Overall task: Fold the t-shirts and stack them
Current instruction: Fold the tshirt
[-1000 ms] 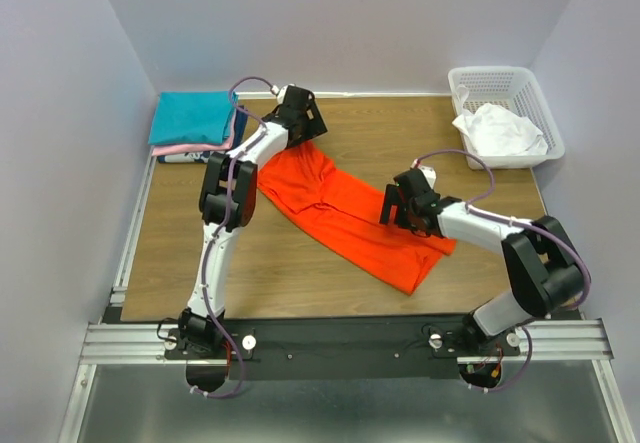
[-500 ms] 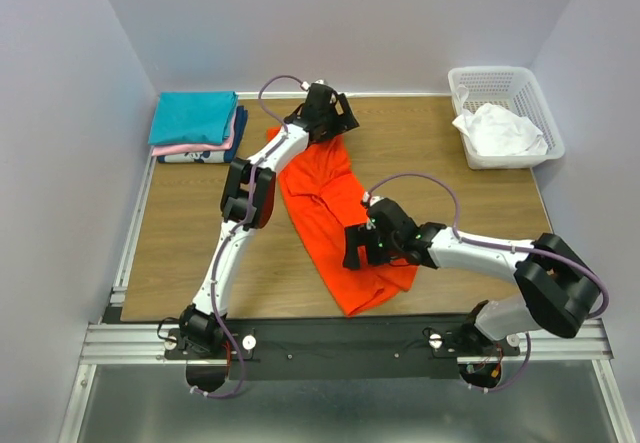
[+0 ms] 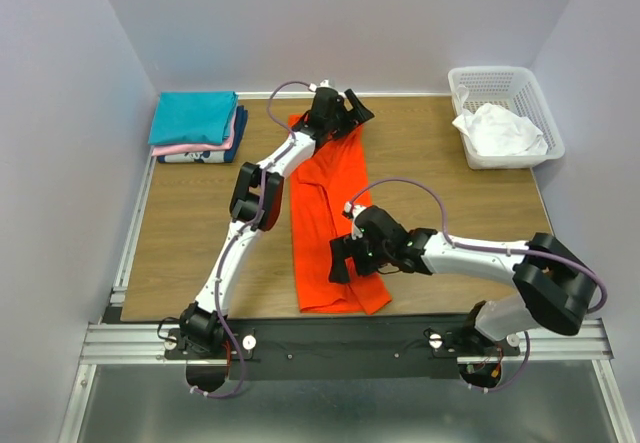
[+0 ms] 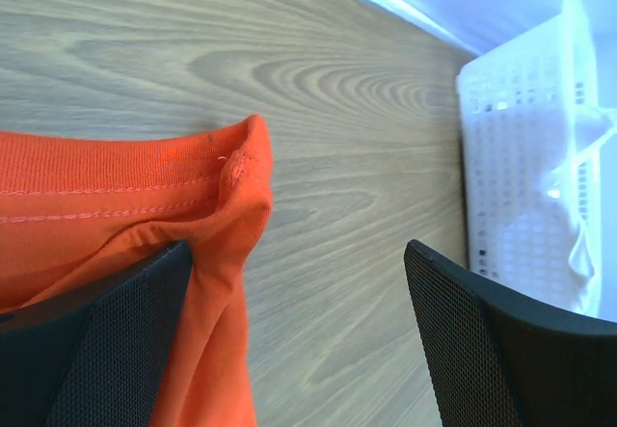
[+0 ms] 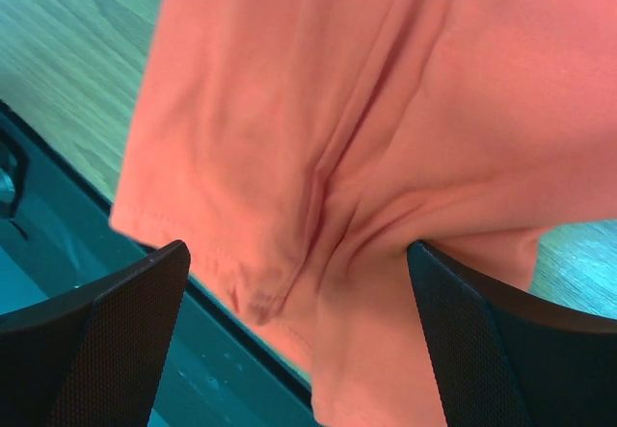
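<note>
Nearest to me, my right fingers [image 3: 340, 259] hung spread as wide as they go, gripping nothing, above the near end of the bright orange-red cloth t-shirt [image 3: 322, 203]. That shirt lay as one long narrow strip down the middle of the wooden surface [image 3: 190, 233]. Its near hem sat right at the edge by the black rail [image 3: 330, 338], and in my wrist view it seemed to lap a little over it.

I judged the step in hand to be squaring the strip for an end-to-end fold. To do it well, I wanted the near hem pinched through every layer at a corner, not at the rumpled ridge running up the middle. I would have lifted only enough to clear the cloth beneath, so the lower layers did not drag.

At the far end, my left fingers [image 3: 352, 113] were just as wide apart and clamped nothing. One of them touched the stitched corner of the shirt, which was bunched against it. That corner wanted flattening before any fold landed on it.

Beyond, at far left, waited the folded stack of teal, pink and navy t-shirts [image 3: 195, 118], well apart from the strip. At far right a crumpled white t-shirt [image 3: 500, 131] sat in the white plastic lattice basket [image 3: 470, 81].
</note>
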You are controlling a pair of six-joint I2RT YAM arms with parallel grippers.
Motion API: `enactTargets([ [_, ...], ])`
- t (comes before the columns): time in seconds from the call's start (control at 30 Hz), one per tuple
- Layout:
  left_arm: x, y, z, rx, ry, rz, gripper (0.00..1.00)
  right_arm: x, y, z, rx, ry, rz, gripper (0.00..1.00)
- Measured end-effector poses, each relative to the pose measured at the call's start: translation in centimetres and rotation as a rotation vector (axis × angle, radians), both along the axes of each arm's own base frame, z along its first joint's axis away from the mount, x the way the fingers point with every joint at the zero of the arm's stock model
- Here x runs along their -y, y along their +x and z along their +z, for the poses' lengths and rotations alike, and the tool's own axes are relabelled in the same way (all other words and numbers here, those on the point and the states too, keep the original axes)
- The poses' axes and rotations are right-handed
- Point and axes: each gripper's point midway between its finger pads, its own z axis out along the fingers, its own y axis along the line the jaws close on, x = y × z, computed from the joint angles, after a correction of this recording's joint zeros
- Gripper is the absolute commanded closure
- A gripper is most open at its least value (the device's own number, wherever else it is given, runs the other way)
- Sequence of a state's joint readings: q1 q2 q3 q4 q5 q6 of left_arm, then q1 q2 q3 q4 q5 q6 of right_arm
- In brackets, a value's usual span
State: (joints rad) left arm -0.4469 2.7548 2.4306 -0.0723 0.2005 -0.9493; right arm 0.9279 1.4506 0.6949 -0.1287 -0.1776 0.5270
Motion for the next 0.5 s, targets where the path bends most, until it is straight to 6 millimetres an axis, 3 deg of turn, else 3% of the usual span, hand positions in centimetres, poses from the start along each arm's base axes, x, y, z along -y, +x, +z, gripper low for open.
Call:
enactTargets([
  [0.3, 1.3, 1.8, 1.3, 0.057, -0.171, 0.041, 0.01, 0.2, 2.1, 4.8, 0.146, 0.079, -0.083, 0.00],
  [0.5, 1.5, 3.0, 2.5, 0.103, -0.251, 0.073, 0.01, 0.9, 3.1, 5.7, 0.193, 0.062, -0.136, 0.00],
])
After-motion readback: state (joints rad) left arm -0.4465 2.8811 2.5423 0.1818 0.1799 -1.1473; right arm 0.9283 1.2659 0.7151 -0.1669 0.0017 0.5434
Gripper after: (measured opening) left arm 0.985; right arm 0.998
